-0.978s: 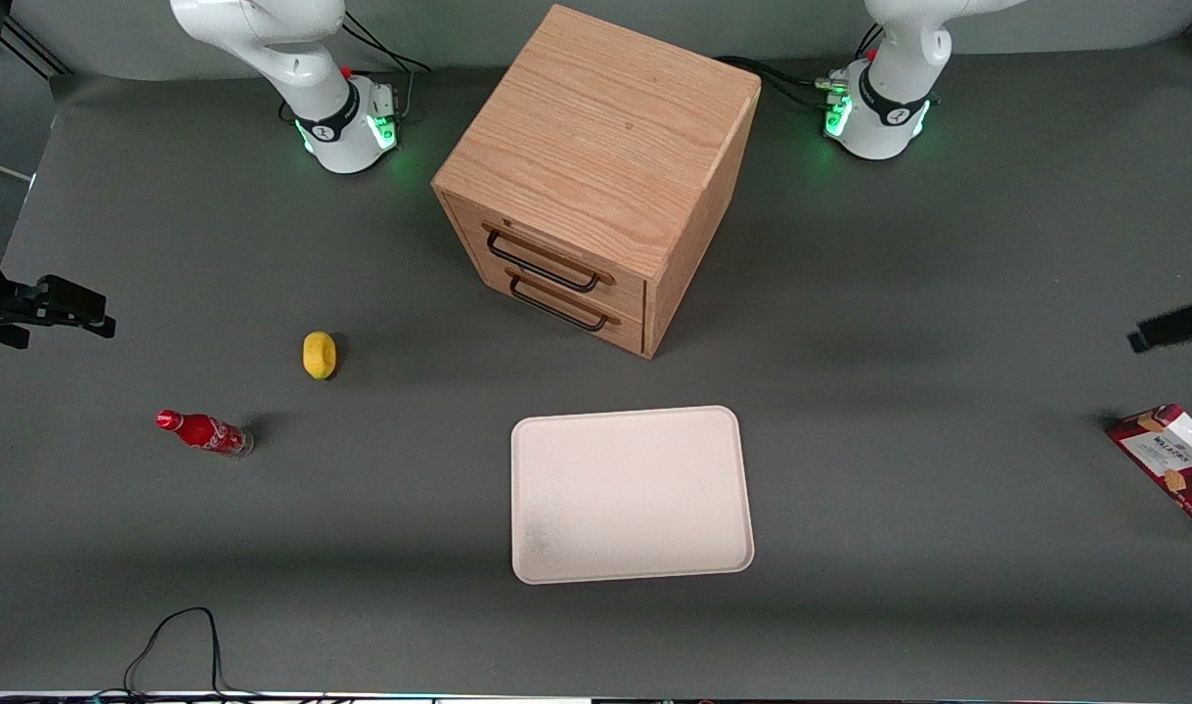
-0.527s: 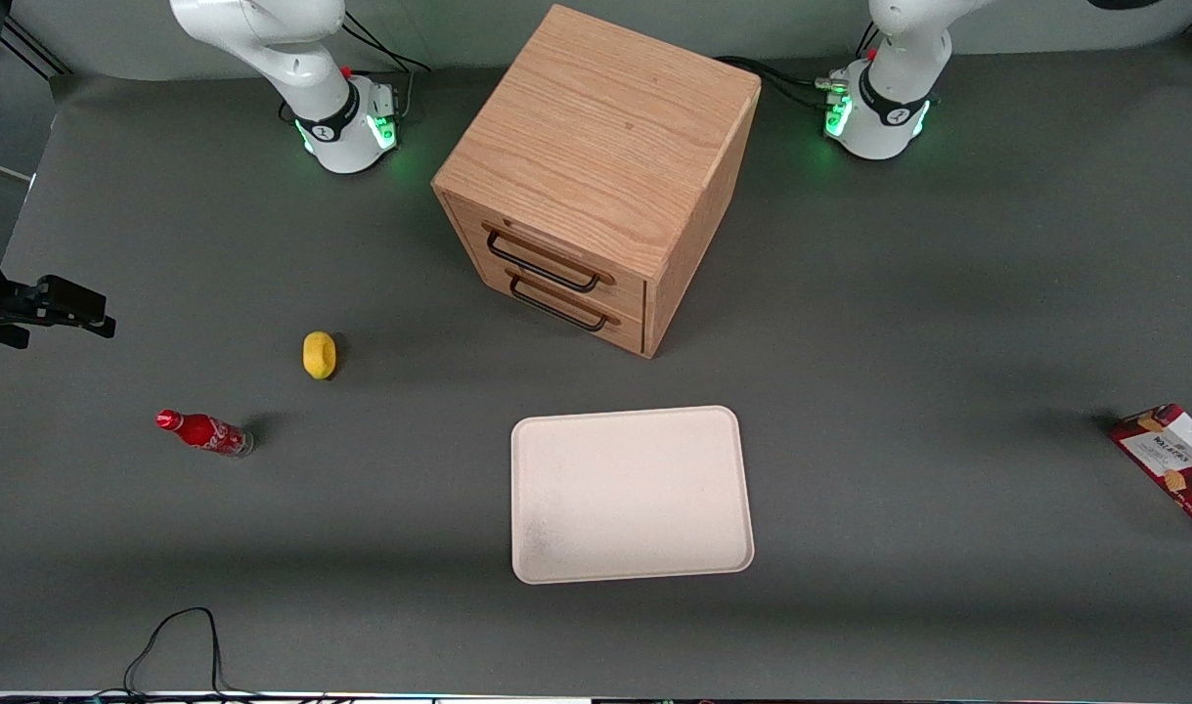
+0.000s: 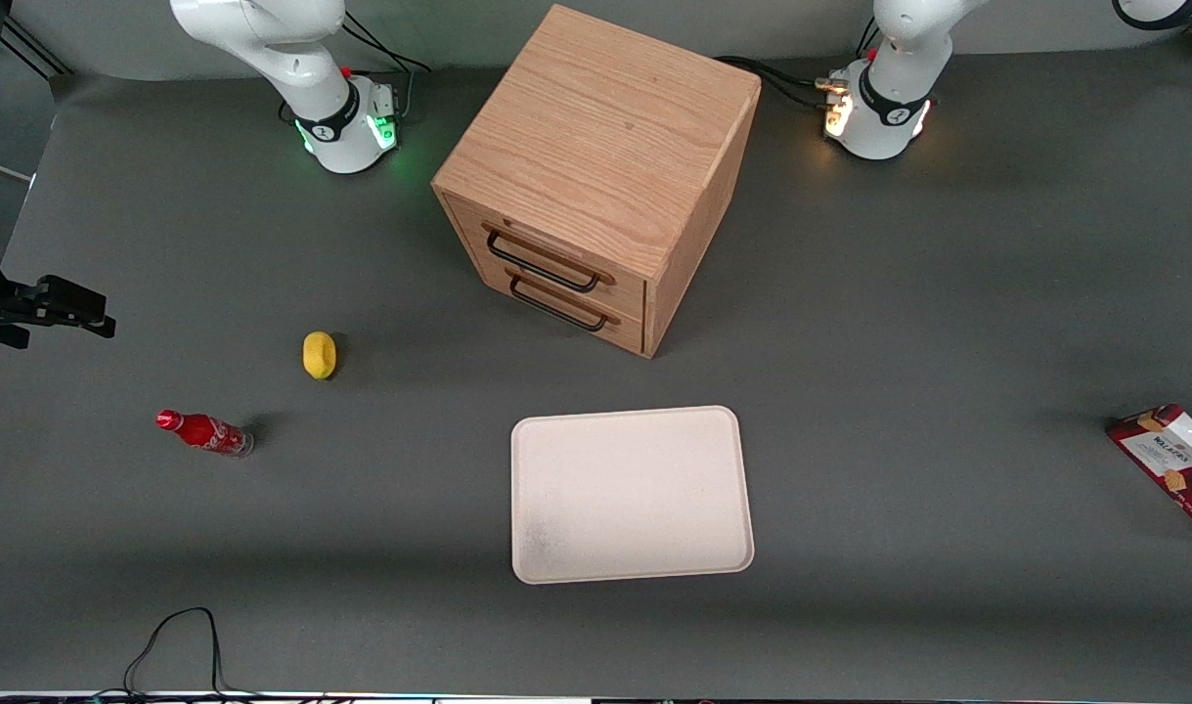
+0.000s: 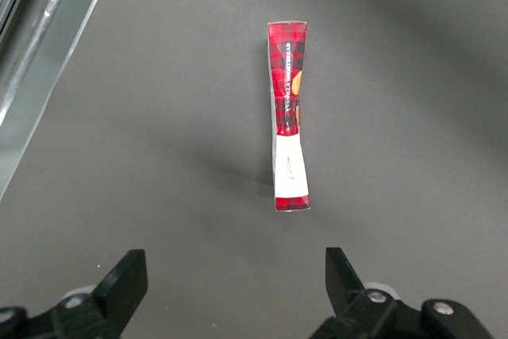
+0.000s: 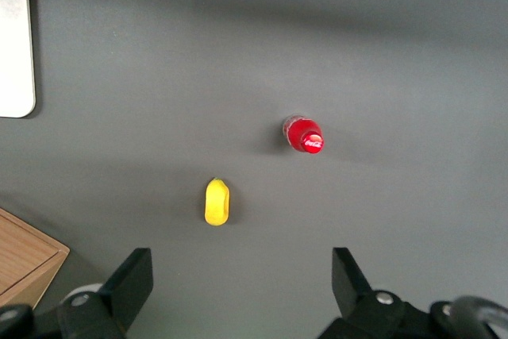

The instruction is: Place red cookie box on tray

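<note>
The task has barely begun. The red cookie box [image 3: 1170, 466] lies on the grey table [image 3: 899, 323] far toward the working arm's end, well apart from the tray [image 3: 632, 494], which sits unloaded in front of the wooden two-drawer cabinet [image 3: 596, 176] and nearer the front camera than it. Nothing has been lifted, carried or set down yet; the whole pick, the long traverse toward the tray and the release are all left to do.

The left gripper [image 4: 230, 287] does not show in the front view, but the wrist view puts it above the table close to the box, looking down on it. Its fingers [image 4: 121, 283] are spread wide with nothing between them. From there the box [image 4: 287, 114] appears as a narrow red strip with a white panel at one end, so it seems to be seen edge-on or standing on a long side; which of the two cannot be told. The spread fingers look aligned to straddle that narrow width, so a descent over the box seems to be the next step.

Measured from the tray, the path looks open: the table between tray and box is bare. The cabinet stands just beside the tray's farther edge. A yellow lemon-like fruit [image 3: 319, 354] and a small red soda bottle [image 3: 204, 431] lie toward the parked arm's end, well apart from the tray, along with a black cable [image 3: 170, 645] near the table's front edge.
</note>
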